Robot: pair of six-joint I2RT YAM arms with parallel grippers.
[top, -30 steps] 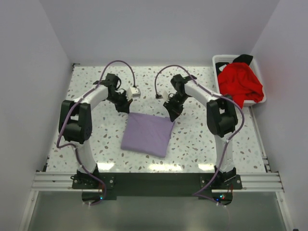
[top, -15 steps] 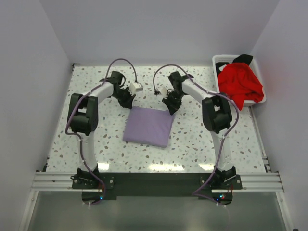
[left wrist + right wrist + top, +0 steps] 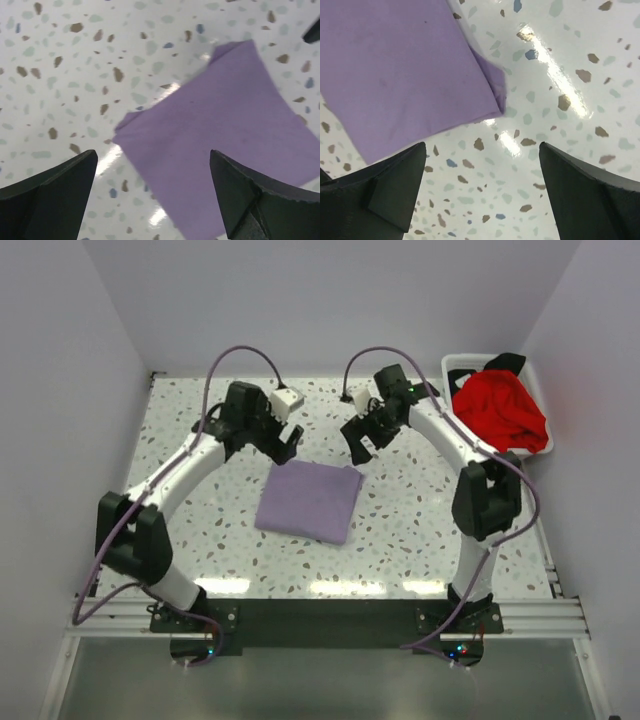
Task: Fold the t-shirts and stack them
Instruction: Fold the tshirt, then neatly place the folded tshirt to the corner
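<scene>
Top external: we found left gripper (image 3: 287, 445) and right gripper (image 3: 356, 444) wide, empty, above the folded lavender t-shirt's (image 3: 308, 502) far edge; we advised a straight lift.

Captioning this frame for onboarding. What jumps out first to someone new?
A lavender t-shirt, folded into a neat rectangle, lies in the middle of the speckled table. Both arms arch in over it, the left fingers and right fingers open and empty near its far corners. A bright red t-shirt is heaped in the white basket at the far right corner.
</scene>
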